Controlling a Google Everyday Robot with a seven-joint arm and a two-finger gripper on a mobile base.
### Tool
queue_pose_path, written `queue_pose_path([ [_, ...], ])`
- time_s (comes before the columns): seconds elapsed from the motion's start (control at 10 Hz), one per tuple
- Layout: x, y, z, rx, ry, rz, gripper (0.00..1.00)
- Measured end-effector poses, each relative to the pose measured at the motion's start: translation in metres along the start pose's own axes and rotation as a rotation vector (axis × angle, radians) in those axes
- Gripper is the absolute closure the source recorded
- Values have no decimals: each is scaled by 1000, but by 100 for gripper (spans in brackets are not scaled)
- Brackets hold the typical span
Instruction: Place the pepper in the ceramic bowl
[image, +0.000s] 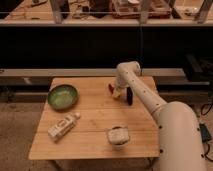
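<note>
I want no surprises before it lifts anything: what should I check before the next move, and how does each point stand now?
1. The gripper is down at the pepper, on the far side of the table: ok.
2. Pepper securely held: cannot tell.
3. The dark vegetable clear of the gripper: cannot tell; it lies close beside it.
4. The ceramic bowl upright, nothing seen inside: ok.
5. Way from pepper to bowl free; the bottle and white cup lie nearer the front: ok.
6. Pepper in the bowl: not ok, not yet.
</note>
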Motion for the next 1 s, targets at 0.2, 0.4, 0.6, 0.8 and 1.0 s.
queue_pose_path([
  [0.2, 10, -3, -1, 3, 12, -13, 48],
  [0.4, 22, -10, 0, 14, 29, -34, 48],
  [0.6, 32, -20, 6, 36, 51, -49, 48],
  [0.8, 51, -30, 7, 55, 95, -75, 48],
  [1.0, 66, -43, 7, 74, 129, -114, 48],
])
